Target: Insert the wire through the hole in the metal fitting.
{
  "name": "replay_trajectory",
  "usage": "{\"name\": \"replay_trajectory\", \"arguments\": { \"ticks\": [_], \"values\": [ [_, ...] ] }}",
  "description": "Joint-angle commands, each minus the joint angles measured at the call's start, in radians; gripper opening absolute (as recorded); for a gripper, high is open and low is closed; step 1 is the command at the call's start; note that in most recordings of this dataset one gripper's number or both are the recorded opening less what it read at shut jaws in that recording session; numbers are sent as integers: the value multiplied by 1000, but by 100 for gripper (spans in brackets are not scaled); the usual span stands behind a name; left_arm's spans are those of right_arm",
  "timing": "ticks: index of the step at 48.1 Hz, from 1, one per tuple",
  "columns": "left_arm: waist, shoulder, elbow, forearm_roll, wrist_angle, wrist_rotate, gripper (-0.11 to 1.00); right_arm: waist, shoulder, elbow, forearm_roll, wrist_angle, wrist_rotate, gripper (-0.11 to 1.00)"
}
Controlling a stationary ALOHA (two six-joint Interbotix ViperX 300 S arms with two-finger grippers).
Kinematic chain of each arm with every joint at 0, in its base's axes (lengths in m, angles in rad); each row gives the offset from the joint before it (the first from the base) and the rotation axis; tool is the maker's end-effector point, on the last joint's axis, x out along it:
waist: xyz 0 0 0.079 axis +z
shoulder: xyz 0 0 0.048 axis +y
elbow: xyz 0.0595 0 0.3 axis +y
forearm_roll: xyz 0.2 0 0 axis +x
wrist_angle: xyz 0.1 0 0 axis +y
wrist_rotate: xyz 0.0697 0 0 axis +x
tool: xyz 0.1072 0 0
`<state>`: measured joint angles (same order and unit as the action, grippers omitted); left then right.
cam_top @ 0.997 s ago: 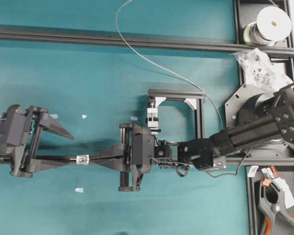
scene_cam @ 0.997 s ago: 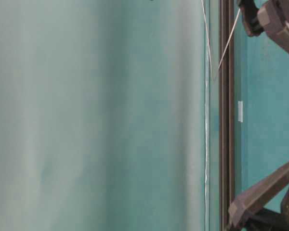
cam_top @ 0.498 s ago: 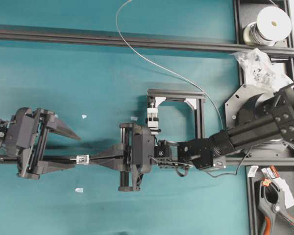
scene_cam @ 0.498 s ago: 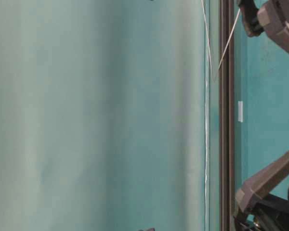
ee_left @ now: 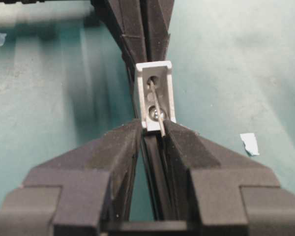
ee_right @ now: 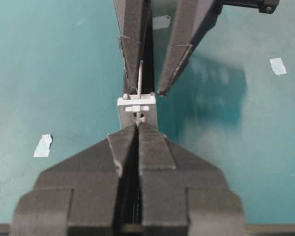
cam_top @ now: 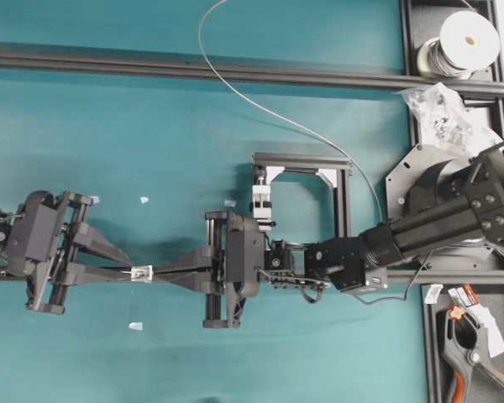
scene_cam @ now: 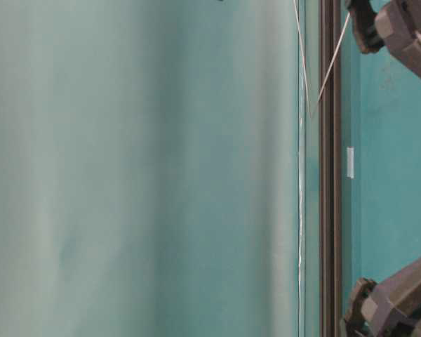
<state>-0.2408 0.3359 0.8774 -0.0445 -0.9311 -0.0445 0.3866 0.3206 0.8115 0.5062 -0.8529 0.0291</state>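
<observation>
The metal fitting (cam_top: 141, 273) (ee_left: 156, 96) is a small silver bracket on the black rail (cam_top: 101, 270). The thin silver wire (cam_top: 277, 117) runs to my right gripper (cam_top: 158, 273) (ee_right: 138, 124), which is shut on it just right of the fitting. Its straight end (ee_left: 157, 110) (ee_right: 139, 73) passes through the fitting's hole and pokes out on the left side. My left gripper (cam_top: 128, 266) (ee_left: 152, 133) sits at that side, its jaws drawn close with a narrow gap. The wire's tip lies against the inner edge of one finger (ee_left: 179, 140); the other finger stands clear of it.
A white-and-silver clamp block (cam_top: 263, 201) stands in a black frame behind the right wrist. A wire spool (cam_top: 462, 42), a bag of parts (cam_top: 441, 109) and an orange-handled clamp (cam_top: 475, 353) lie at the right. A long rail (cam_top: 193, 69) crosses the back. Tape scraps (cam_top: 135, 326) dot the mat.
The left gripper's jaws have swung in from wide open to nearly together at the wire end beside the fitting. The right arm and the fitting have not moved.
</observation>
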Motion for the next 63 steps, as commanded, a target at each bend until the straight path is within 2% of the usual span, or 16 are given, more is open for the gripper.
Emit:
{"name": "replay_trajectory", "arguments": {
  "ticks": [1,18,48,51,54,63],
  "values": [
    [-6,-28,-12,-2,-6,-2,-5,-11,-15,-11,0,-3,0,-1],
    [-18,-31,-15,-2,26,-2,-10,-11,-15,-12,0,6,0,-1],
    [-26,-44,-15,-2,60,-2,-10,-11,-63,-25,0,71,8,0],
    [-28,-44,-15,-2,60,-2,-10,-11,-66,-23,0,74,6,9],
    [-31,-44,-14,-3,63,-2,-10,-11,-69,-21,0,74,6,22],
    [-40,-77,8,-3,103,-2,-10,-11,-71,-21,0,87,6,76]
  ]
}}
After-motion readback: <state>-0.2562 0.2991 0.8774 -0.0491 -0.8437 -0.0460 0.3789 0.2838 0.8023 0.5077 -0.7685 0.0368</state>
